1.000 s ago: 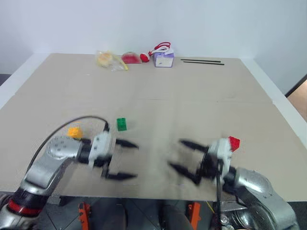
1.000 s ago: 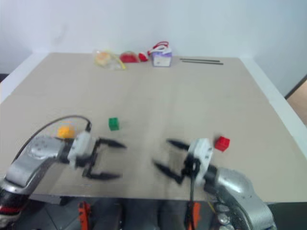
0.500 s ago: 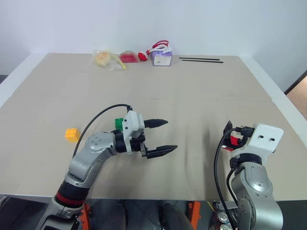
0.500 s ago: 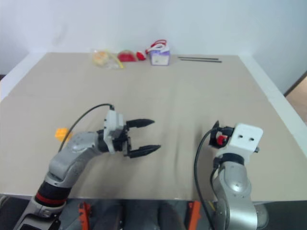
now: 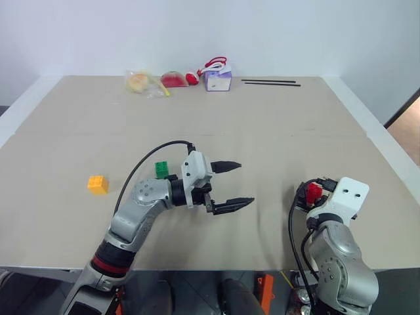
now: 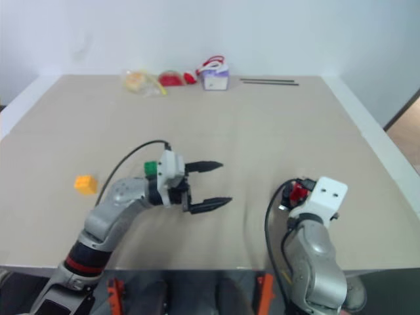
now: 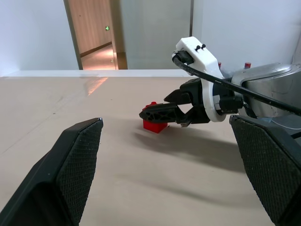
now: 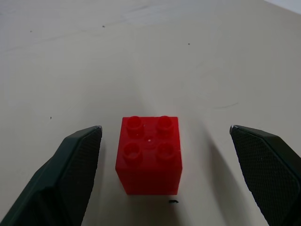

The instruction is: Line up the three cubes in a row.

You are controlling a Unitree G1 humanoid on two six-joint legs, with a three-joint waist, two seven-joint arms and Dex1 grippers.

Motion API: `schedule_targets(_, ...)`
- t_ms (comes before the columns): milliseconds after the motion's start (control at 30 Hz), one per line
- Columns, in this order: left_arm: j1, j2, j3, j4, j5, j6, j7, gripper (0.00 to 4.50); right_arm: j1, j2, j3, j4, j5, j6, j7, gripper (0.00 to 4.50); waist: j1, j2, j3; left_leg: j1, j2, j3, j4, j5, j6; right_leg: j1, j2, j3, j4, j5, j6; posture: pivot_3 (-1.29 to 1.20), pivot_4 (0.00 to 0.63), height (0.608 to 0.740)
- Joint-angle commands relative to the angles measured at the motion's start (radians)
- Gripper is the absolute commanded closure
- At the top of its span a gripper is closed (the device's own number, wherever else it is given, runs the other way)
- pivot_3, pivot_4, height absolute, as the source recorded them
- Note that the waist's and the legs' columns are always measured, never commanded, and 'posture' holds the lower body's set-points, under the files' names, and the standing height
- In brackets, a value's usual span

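The red cube (image 8: 149, 154) sits on the table (image 5: 275, 138), studs up, framed between the spread fingers of the right gripper (image 7: 164, 113), which touches nothing. Well to the left of the red cube, the left gripper (image 5: 231, 185) hangs with jaws wide apart and empty. The green cube (image 5: 161, 169) lies just behind that arm, and the orange-yellow cube (image 5: 98, 184) farther left.

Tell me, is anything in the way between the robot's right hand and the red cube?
No, nothing visible blocks it. The red cube sits on bare table, right ahead of the open right hand, between its two fingers and not touching either.
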Motion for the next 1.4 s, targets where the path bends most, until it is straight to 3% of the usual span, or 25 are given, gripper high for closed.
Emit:
schedule_targets(33,-0.019,-0.008,0.002,-0.014,0.005,-0.024,0.003,0.03,-0.007,0.005,0.008,0.005,-0.008,-0.033,-0.006,0.0,0.0,0.0,0.0,0.0,0.0,0.0,0.0,0.0,0.0,0.0,0.0,0.0,0.0,0.0,0.0,0.0,0.15,0.74)
schedule_targets(100,-0.022,-0.009,0.005,-0.012,0.006,-0.025,0.005,0.03,-0.01,0.006,0.013,0.02,-0.016,-0.033,-0.013,0.0,0.0,0.0,0.0,0.0,0.0,0.0,0.0,0.0,0.0,0.0,0.0,0.0,0.0,0.0,0.001,0.0,0.15,0.74)
schedule_targets(133,-0.023,-0.009,0.006,-0.012,0.006,-0.025,0.006,0.0,-0.01,0.006,0.013,0.026,-0.019,-0.033,-0.016,0.56,0.0,0.0,0.0,0.0,0.0,0.0,0.0,0.0,0.0,0.0,0.0,0.0,0.0,0.0,0.0,0.0,0.15,0.74)
schedule_targets(400,-0.023,-0.011,0.013,-0.009,0.004,-0.02,0.009,0.0,-0.006,-0.031,0.023,0.025,-0.037,-0.066,0.0,3.22,0.0,0.0,0.0,0.0,0.0,0.0,0.0,0.0,0.0,0.0,0.0,0.0,0.0,-0.001,0.0,0.0,0.15,0.74)
schedule_targets(533,-0.008,0.02,0.028,-0.013,-0.008,-0.016,-0.02,0.0,0.0,-0.122,0.05,0.018,0.038,-0.089,0.165,3.25,-0.001,0.0,0.0,0.0,0.0,0.0,0.0,0.0,0.0,0.0,0.0,0.0,0.0,-0.001,0.0,0.0,0.15,0.74)
schedule_targets(767,0.054,0.15,0.084,-0.03,-0.054,-0.036,-0.135,0.0,-0.037,-0.539,0.13,0.116,0.284,-0.184,0.833,3.25,-0.004,0.0,0.001,0.001,0.0,0.001,-0.001,0.0,0.0,0.0,0.001,0.001,0.0,-0.001,-0.001,0.0,0.15,0.74)
schedule_targets(933,0.094,0.248,0.114,-0.03,-0.08,-0.059,-0.24,0.0,-0.093,-0.74,0.274,0.204,0.338,-0.296,1.212,3.25,-0.004,-0.002,0.003,0.001,0.001,0.001,-0.001,0.0,0.0,0.0,0.0,0.001,-0.001,-0.001,-0.001,0.0,0.15,0.74)
schedule_targets(1167,0.114,0.326,0.131,-0.02,-0.082,-0.084,-0.307,0.0,-0.255,-0.835,0.457,0.45,0.253,-0.476,1.517,3.25,-0.003,-0.004,0.004,0.0,0.0,0.002,-0.001,0.0,0.0,-0.001,0.0,0.001,-0.003,-0.001,0.0,0.0,0.15,0.74)
schedule_targets(1400,0.14,0.328,0.131,-0.069,-0.078,-0.063,-0.28,0.0,-0.359,-0.821,0.533,0.625,0.182,-0.601,1.627,3.25,-0.002,-0.004,0.004,-0.001,0.001,0.002,-0.001,-0.001,0.0,-0.001,0.0,0.001,-0.003,-0.001,0.001,0.0,0.15,0.74)
